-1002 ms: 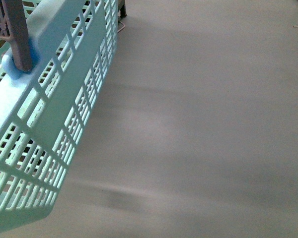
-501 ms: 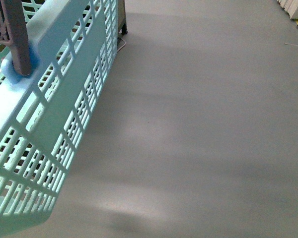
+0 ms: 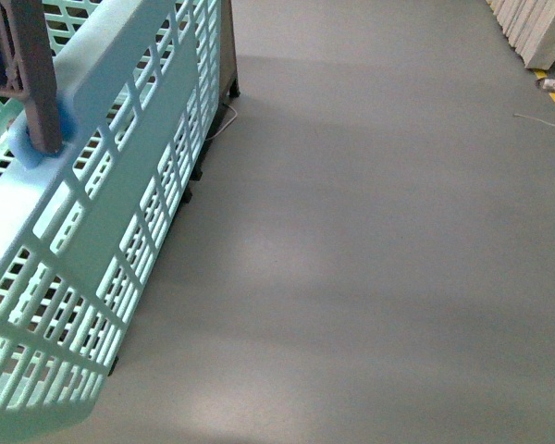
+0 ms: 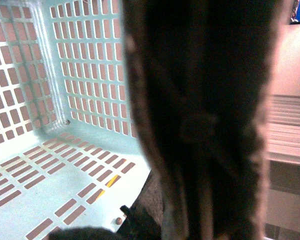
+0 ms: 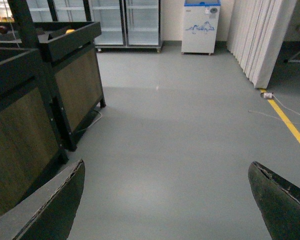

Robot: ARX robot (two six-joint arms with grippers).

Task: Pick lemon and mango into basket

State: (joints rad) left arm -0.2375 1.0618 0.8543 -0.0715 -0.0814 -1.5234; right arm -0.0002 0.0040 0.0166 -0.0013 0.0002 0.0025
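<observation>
As a second ago, front view shows a dark stand leg (image 3: 229, 55) behind the light teal slotted plastic basket (image 3: 120, 185) at left, seemingly fruitless, so picking pends; right fingers (image 5: 50, 210) wide, empty; left fingers: holding the basket's rim.

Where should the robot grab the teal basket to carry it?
Probably the basket's rim, where the left gripper already holds it: the brown bar there is that gripper's finger. The slotted walls are broad and flat, harder to pinch.

Dim, soft light; basket (image 3: 120, 42) bright
</observation>
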